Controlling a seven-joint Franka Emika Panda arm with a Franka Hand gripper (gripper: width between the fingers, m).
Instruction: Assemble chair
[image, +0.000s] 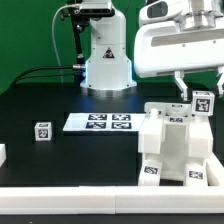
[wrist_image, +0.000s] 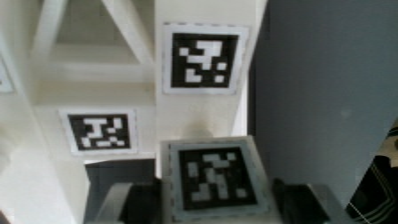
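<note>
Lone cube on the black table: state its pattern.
Small white cube bears black-and-white square tags; exterior view shows them best.

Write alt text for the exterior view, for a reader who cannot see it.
A white gripper holds a tagged white chair part over the partly built white chair at the exterior view's right. On the black table lie the marker board and a small tagged cube.

The chair (image: 170, 150) is glossy white, and its faces carry square tags with black-and-white block patterns. One tagged chair part (wrist_image: 214, 178) looks greyer, as in shadow. The worktop (image: 60, 160) is black. The marker board (image: 98, 122) is white with four black-patterned tags. The small cube (image: 42, 131) is white with two such tags. The backdrop (image: 30, 40) is green.
</note>
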